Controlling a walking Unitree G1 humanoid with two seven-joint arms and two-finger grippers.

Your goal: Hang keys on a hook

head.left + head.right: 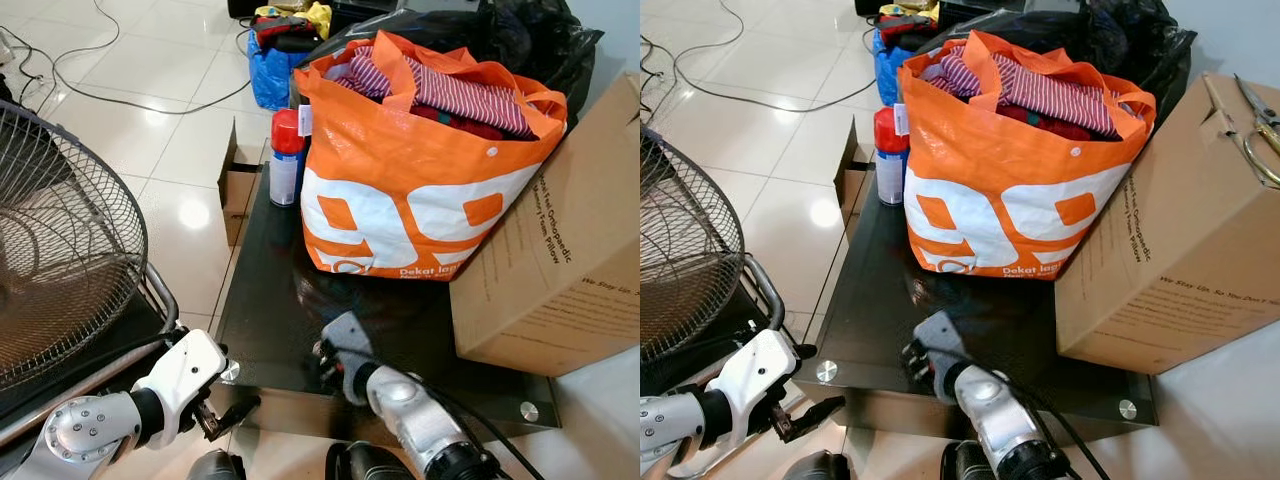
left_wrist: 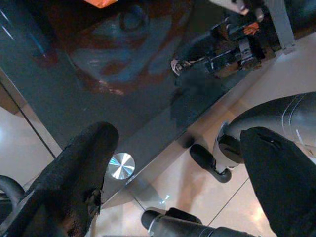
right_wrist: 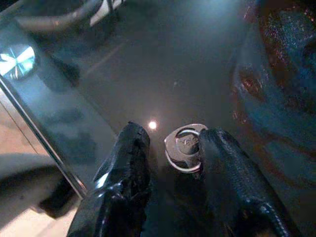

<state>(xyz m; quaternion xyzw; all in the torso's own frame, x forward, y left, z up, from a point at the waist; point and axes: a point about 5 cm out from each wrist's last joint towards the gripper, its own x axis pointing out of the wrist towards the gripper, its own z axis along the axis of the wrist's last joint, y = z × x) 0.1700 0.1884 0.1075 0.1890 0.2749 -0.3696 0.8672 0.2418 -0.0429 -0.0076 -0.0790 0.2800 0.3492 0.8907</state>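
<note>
**Right gripper with the keys above the glass desk**

Low black glass desk (image 1: pixel 262 300) carries everything. Beyond the right gripper (image 3: pixel 170 148), at the far side of the desk, sits a big orange-and-white shopping bag (image 1: pixel 400 190) stuffed w/ striped red cloth, and just beside the bag a brown cardboard box (image 1: pixel 560 260), leaning against it. Red-capped spray can (image 1: pixel 286 158) stands upright at the bag's other side, well beyond the left gripper (image 1: pixel 222 415). Round wire fan grille (image 1: pixel 60 250) is off the desk, out past the left arm.

Right gripper is low over the near part of the desk, fingers open, tips a little above the glass. The small silver keys on a ring (image 3: pixel 185 147) are held up off the glass at its fingertips, touching the one finger, w/ a gap to the other.

Left gripper hangs just off the desk's near corner, above the tiled floor, fingers spread wide and holding nothing.
</note>
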